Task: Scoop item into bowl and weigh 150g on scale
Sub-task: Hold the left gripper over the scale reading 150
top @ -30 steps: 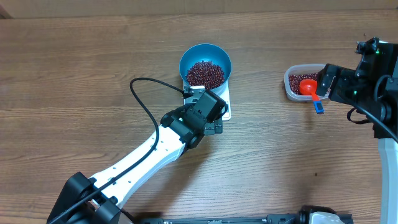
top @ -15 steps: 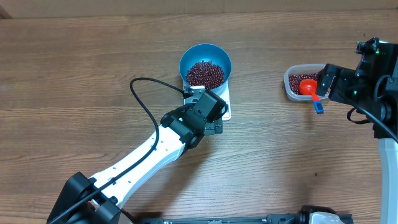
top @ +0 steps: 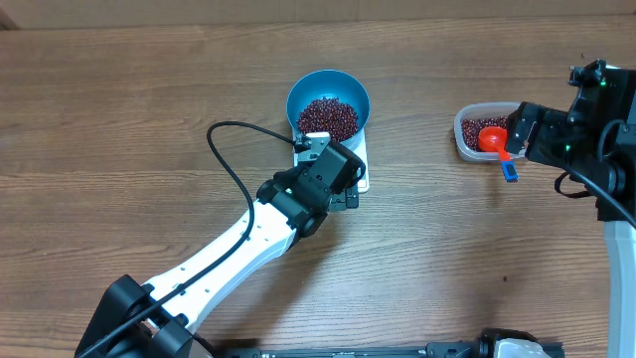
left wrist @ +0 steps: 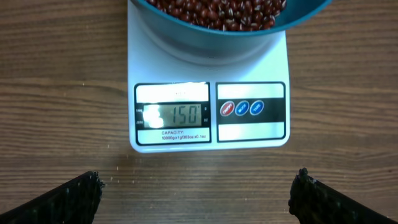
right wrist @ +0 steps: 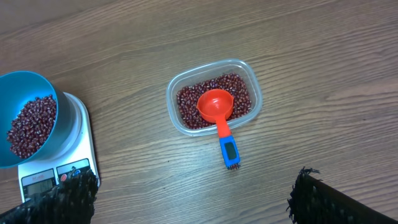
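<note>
Both left hand (left wrist: 196,190) and right hand (right wrist: 193,186) hang wide open, empty. Just ahead of our left, the bowl (left wrist: 205,43) of beans (left wrist: 217,9) sits on the scale (left wrist: 143,68); a nudge could upset the reading.

Left arm (top: 238,244) stretched forward, right arm (top: 596,129) tucked aside — fingers (left wrist: 68,199) wide apart, empty.

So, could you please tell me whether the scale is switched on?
On. The scale has a lit display reading 150, with the blue bowl of beans sitting on it.
</note>
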Robot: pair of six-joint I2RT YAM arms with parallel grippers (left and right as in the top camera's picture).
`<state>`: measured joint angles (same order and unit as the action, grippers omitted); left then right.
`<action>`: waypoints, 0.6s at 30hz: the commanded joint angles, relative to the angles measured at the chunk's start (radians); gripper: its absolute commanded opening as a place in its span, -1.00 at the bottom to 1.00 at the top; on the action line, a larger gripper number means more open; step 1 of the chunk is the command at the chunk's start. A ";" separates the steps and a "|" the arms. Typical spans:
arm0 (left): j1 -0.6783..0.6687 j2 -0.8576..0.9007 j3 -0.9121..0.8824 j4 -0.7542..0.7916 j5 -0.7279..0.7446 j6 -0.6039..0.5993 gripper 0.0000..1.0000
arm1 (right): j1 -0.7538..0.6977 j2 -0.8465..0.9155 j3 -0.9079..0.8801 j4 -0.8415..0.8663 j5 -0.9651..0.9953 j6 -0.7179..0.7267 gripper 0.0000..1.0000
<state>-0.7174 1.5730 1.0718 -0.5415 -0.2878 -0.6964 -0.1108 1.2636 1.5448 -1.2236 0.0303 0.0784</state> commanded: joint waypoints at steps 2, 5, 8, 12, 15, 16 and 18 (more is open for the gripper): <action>0.006 0.009 -0.003 0.026 -0.037 0.043 0.99 | -0.002 -0.001 0.026 0.005 0.004 -0.001 1.00; 0.006 0.009 -0.003 0.062 -0.037 0.088 0.99 | -0.002 -0.001 0.026 0.005 0.004 -0.001 1.00; 0.006 0.009 -0.003 0.072 -0.037 0.102 0.99 | -0.002 -0.001 0.026 0.005 0.004 0.000 1.00; 0.006 0.009 -0.003 0.070 -0.037 0.103 0.99 | -0.002 -0.001 0.026 0.005 0.004 0.000 1.00; 0.006 0.009 -0.003 0.067 -0.036 0.102 0.99 | -0.002 -0.001 0.026 0.005 0.004 0.000 1.00; 0.006 0.009 -0.003 0.067 -0.037 0.103 0.99 | -0.002 -0.001 0.026 0.005 0.004 -0.001 1.00; 0.006 0.009 -0.003 0.067 -0.036 0.102 0.99 | -0.002 -0.001 0.026 0.005 0.004 -0.001 1.00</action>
<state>-0.7174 1.5730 1.0718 -0.4744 -0.3031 -0.6174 -0.1104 1.2636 1.5448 -1.2236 0.0299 0.0780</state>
